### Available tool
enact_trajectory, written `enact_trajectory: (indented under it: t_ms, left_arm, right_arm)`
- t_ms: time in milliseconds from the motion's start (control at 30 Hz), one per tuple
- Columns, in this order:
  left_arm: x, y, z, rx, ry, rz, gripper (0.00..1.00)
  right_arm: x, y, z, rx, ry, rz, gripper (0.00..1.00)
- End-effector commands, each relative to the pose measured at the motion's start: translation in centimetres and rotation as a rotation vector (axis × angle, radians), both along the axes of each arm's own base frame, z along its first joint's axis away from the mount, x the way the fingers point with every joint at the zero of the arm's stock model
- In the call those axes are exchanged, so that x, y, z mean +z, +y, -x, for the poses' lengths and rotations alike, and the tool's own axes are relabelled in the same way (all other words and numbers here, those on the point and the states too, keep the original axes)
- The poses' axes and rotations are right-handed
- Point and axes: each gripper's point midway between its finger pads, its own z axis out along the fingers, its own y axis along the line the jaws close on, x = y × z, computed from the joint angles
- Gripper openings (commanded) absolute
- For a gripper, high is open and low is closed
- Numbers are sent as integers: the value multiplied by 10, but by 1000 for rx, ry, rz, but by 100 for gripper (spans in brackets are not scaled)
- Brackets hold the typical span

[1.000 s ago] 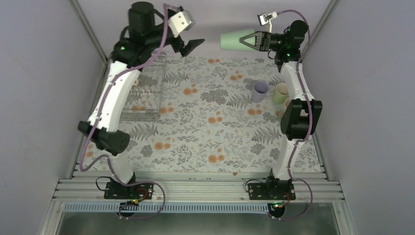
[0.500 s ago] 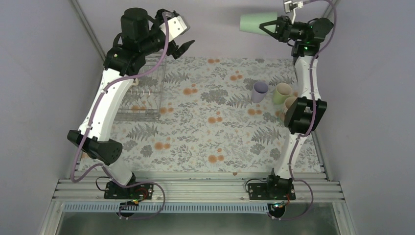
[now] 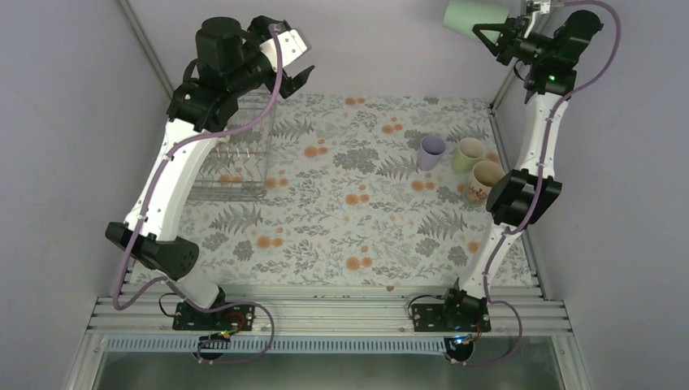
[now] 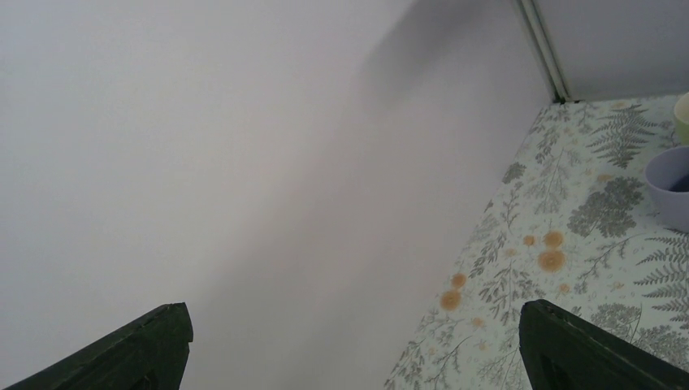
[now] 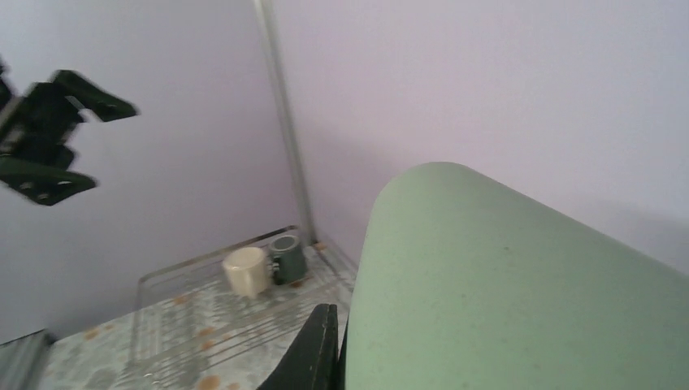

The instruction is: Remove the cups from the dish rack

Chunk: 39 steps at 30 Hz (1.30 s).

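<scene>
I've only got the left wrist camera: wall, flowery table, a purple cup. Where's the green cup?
Observer: Up high by the back wall. The right gripper holds the mint-green tumbler tipped sideways.
Operator: Any cups in the rack?
Observer: I see two, a cream-yellow mug and a dark green-black mug, in a corner of the dish rack.
Operator: How many are out on the table?
Observer: Three: lilac tumbler, pale yellow-green cup, beige patterned mug.
</scene>
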Motion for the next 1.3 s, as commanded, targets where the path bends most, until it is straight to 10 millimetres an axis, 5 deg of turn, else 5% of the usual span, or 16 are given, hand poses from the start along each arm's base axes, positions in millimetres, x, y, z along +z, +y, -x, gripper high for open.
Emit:
enact_trajectory:
  t_ms: [0,233,567,1000,1267]
  left_arm:
    - [10,17,5,62,-63,-26,100]
    - [-5,42,-3,184,-89,-109,100]
    - [-11,73,-6,288,-62,-191,100]
    - [-66,91,-6,352,55,-274,100]
    - [-85,101,-12,383,97,-271,100]
  right_arm:
    - [0,-13,-20,-234,-101,84,3]
    - [-70,-4,-29,-487,-24,416,3]
    - [-123,36,59,-447,72,760,3]
    - [-296,13,192,-242,469,1193,3]
    - [-355,12,225,-177,579,1239,4]
